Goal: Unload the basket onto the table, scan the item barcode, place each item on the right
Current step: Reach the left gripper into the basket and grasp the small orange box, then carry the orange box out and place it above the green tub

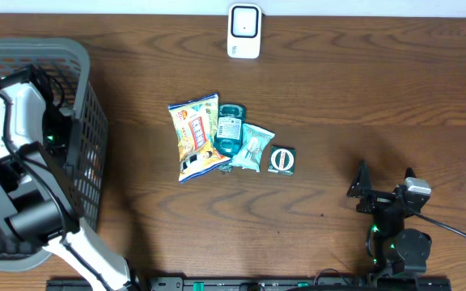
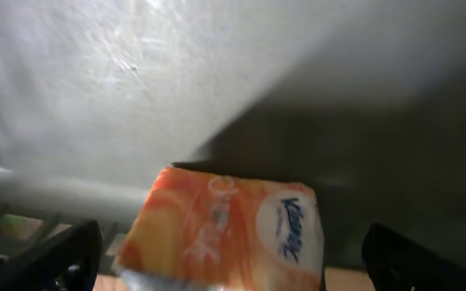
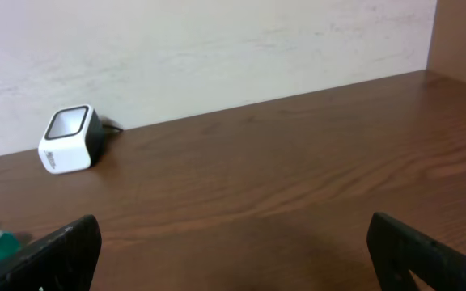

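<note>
A: Kleenex pack (image 2: 225, 234), where is it?
B: It lies in the grey basket (image 1: 87, 121), under the left gripper (image 2: 233, 263), whose jaws are spread and not pinching it. Right gripper (image 3: 233, 255) is spread too, empty, well apart from the barcode scanner (image 1: 244, 31).

Orange Kleenex pack (image 2: 225, 234), logo up; white barcode scanner (image 1: 243, 31) at table's (image 1: 379, 89) far edge

Bare table (image 1: 354, 89) is lying open between right gripper (image 1: 361, 192) and scanner (image 1: 244, 31) — packets (image 1: 231, 129) are crowding the centre, basket walls (image 1: 95, 121) are hemming in the left gripper (image 2: 233, 257).
</note>
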Robot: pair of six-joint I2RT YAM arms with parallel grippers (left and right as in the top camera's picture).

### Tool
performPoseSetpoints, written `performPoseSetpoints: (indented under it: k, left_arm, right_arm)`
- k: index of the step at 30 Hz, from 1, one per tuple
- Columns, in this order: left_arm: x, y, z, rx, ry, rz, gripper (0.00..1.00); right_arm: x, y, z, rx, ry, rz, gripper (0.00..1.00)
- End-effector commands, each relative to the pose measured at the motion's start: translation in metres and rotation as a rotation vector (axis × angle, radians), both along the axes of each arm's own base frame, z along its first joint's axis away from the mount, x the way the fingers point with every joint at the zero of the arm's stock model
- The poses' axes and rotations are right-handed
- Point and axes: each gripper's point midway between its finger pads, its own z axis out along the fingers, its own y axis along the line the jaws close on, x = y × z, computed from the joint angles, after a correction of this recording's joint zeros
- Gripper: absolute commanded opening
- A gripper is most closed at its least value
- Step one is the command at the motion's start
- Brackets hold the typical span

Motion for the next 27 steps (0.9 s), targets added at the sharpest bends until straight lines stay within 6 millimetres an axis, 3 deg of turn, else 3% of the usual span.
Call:
performPoseSetpoints:
  k: [1,5,9,12,15,18,21,27]
  left_arm:
    - [-0.006,-0.006,-0.015,-0.046,0.051,-0.017,0.98]
    - [-0.012,-0.009,-0.023,-0.070,0.090,-0.040,0.99]
    - [-0.012,-0.009,-0.023,-0.082,0.081,-0.101,0.66]
    - [-0.013,-0.007,-0.023,-0.079,0.083,-0.125,0.50]
    - [-0.013,-0.006,-0.021,-0.075,0.079,-0.126,0.40]
    - [-0.011,0.000,-0.015,-0.066,0.057,-0.118,0.39]
    - [-0.008,0.011,0.000,-0.050,0.012,-0.122,0.39]
    - [-0.013,0.044,0.066,0.035,-0.142,-0.052,0.39]
  right_arm:
    - [0.000,0.002,0.000,0.009,-0.003,0.005,0.99]
    - [0.000,0.002,0.000,0.009,-0.003,0.005,0.99]
    - [0.000,0.002,0.000,0.009,-0.003,0.005,0.99]
    - [0.000,0.002,0.000,0.009,-0.003,0.005,0.99]
    - [0.000,0.002,0.000,0.009,-0.003,0.005,0.99]
    - [0.000,0.002,0.000,0.009,-0.003,0.005,0.99]
    - [0.000,0.002,0.000,0.009,-0.003,0.005,0.99]
    - [0.000,0.002,0.000,0.009,-0.003,0.005,0.99]
